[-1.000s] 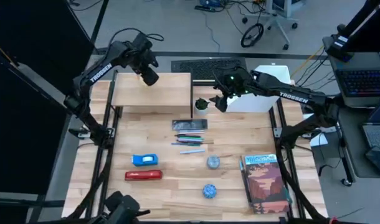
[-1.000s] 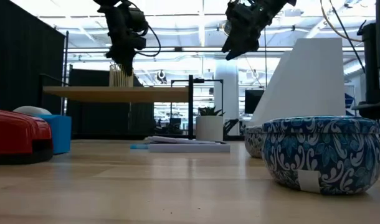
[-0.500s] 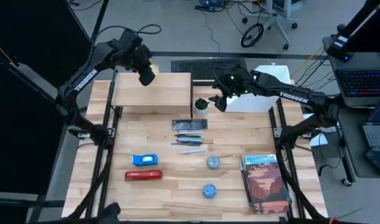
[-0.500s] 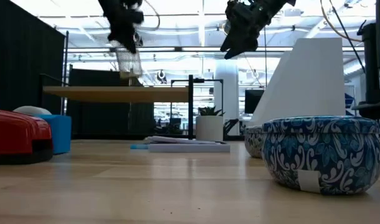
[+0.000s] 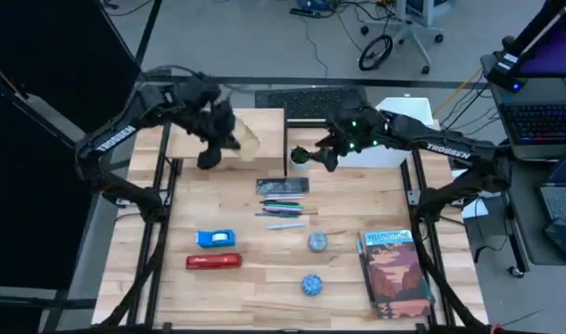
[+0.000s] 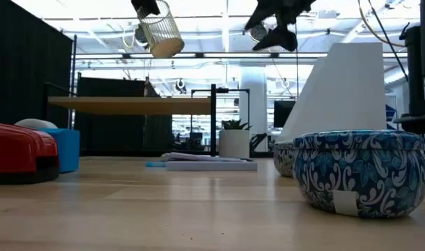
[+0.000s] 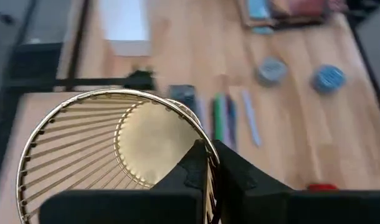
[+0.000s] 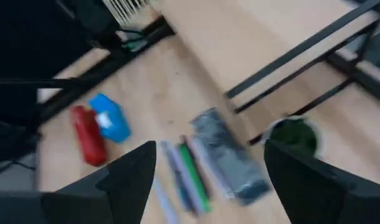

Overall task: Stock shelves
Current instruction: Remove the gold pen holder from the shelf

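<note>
A gold wire cup (image 5: 245,137) hangs tilted above the shelves' light-wood plank (image 5: 264,148), with my left gripper (image 5: 216,145) shut on it. In the low view the cup (image 6: 161,31) is well above the plank (image 6: 129,104). The white box-shaped holder (image 5: 397,139) stands at the far right. My right gripper (image 5: 324,154) hangs open in the air beside a small potted plant (image 5: 301,156), which stands on the table between plank and box; in its wrist view the plant (image 8: 294,134) lies beyond the wide-apart fingers (image 8: 124,177). My left gripper holds the cup by its rim (image 7: 207,147), with one finger inside the wire wall and one outside. The cup is lifted clear of the plank. It is tilted, its open mouth toward the gripper and its solid bottom (image 6: 168,47) lower.
On the table nearer the front lie a dark pouch (image 5: 283,186), several pens (image 5: 285,210), a blue tape dispenser, a red stapler (image 5: 213,262), two blue patterned tins (image 5: 317,242) (image 5: 311,284) and a book (image 5: 394,272). A keyboard (image 5: 306,96) sits behind the plank.
My left gripper has lifted the wire cup off the plank's far part, carried it up and toward the table's near and right side, and tipped it from upright to slanting. My right gripper has turned a little in place above the plant.
</note>
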You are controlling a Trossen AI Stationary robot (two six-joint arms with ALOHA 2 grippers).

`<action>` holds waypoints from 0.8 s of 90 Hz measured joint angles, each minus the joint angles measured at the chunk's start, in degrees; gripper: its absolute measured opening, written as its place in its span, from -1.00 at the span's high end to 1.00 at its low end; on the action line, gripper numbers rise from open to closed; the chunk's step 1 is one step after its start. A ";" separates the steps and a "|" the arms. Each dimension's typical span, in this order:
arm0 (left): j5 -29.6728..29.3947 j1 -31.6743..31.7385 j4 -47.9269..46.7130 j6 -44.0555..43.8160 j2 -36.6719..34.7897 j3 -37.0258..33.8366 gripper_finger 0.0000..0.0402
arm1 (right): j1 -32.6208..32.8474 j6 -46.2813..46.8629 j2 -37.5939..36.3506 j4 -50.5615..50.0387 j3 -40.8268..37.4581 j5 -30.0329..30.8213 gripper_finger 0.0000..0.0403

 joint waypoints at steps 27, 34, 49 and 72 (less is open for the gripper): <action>-5.28 -15.02 1.50 -9.79 0.04 -10.11 1.00 | 13.06 3.49 1.28 -2.56 0.00 7.96 -0.40; -8.64 -19.14 4.00 -13.37 0.04 -13.01 1.00 | 15.54 2.44 1.65 -4.44 -0.01 11.83 -0.40; -14.47 -27.12 14.36 -22.46 0.04 -19.97 1.00 | 19.57 1.91 1.68 -12.77 -0.01 17.47 -0.40; -14.98 -37.42 24.52 -31.51 4.38 -28.00 1.00 | 26.25 2.02 1.64 -17.71 -1.11 22.19 -0.40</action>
